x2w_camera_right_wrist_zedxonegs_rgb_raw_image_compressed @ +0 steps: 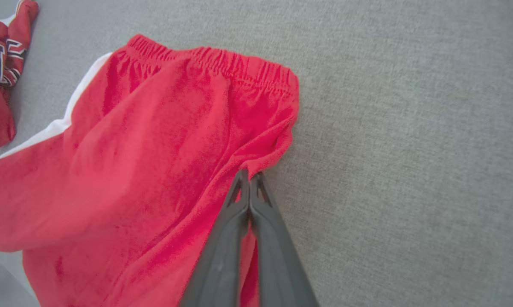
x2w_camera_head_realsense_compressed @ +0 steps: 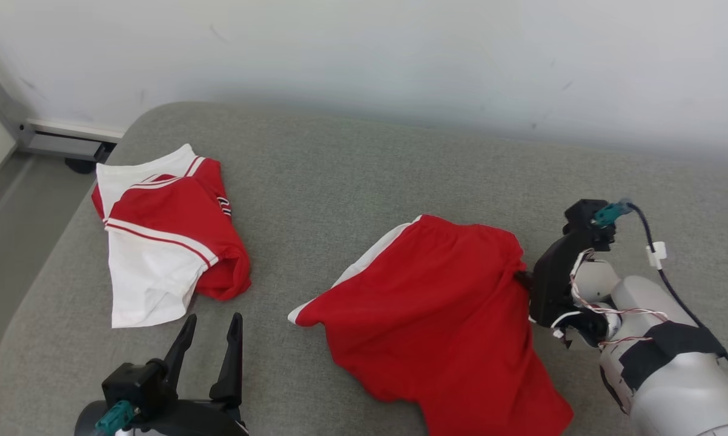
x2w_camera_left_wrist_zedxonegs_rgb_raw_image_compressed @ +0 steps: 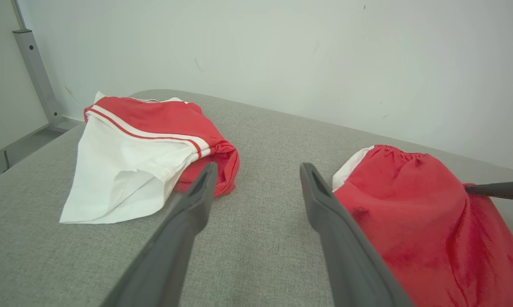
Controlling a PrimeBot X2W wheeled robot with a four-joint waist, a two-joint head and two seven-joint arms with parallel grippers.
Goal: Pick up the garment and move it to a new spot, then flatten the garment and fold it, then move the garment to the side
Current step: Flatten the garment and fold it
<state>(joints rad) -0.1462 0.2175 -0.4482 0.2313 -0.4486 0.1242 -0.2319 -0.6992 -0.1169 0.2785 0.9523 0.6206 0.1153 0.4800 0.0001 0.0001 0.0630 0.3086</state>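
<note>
1. Right claw (x2w_camera_right_wrist_zedxonegs_rgb_raw_image_compressed: 249, 175): fingers pressed together, pinching the edge of the red shorts (x2w_camera_head_realsense_compressed: 436, 303) near the end of the elastic waistband.
2. Left claw (x2w_camera_head_realsense_compressed: 214, 321): spread wide, holding nothing, above the bare grey surface (x2w_camera_head_realsense_compressed: 340, 169).
3. Two garments: the shorts right of centre and a red-and-white jersey (x2w_camera_head_realsense_compressed: 164, 242) at left, well apart.
4. The jersey lies near the surface's rounded left edge. Bare room lies between the garments and behind them, up to the wall (x2w_camera_head_realsense_compressed: 400, 54).

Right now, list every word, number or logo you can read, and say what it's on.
Red-and-white jersey: dark, white-edged lettering on a fold, cut off and too blurred to read.
Red shorts: no text visible.
</note>
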